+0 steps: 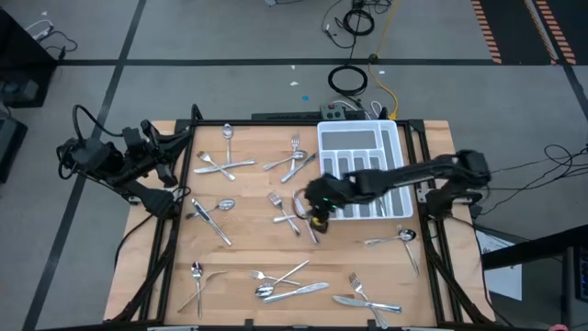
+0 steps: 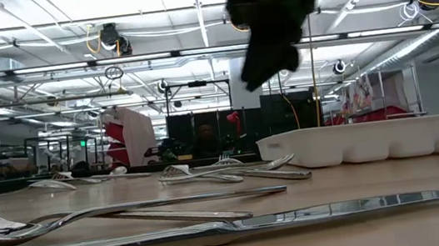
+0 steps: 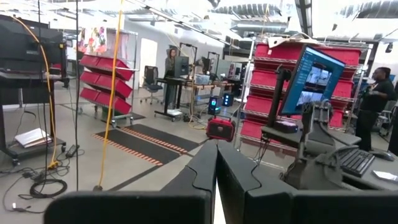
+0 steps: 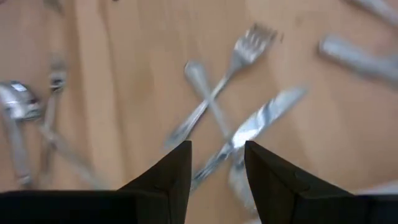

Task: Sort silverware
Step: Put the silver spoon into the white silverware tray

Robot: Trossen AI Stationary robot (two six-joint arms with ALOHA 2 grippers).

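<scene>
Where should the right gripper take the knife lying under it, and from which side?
Probably mid-handle, straight from above. The knife lies flat on the table, slim, so only its narrow width fits between fingers set across it. The right gripper hangs open over it, fingers either side of its line. A fork crosses close by, so a grip clear of that crossing seems safer.

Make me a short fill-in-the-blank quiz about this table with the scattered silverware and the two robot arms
1. The right gripper hovers with its fingers ____ above a knife.
2. The knife lies next to a crossed ____ and spoon.
3. The cutlery tray is coloured ____.
4. The left gripper is ____.

Missing words: open; fork; white; shut
</scene>
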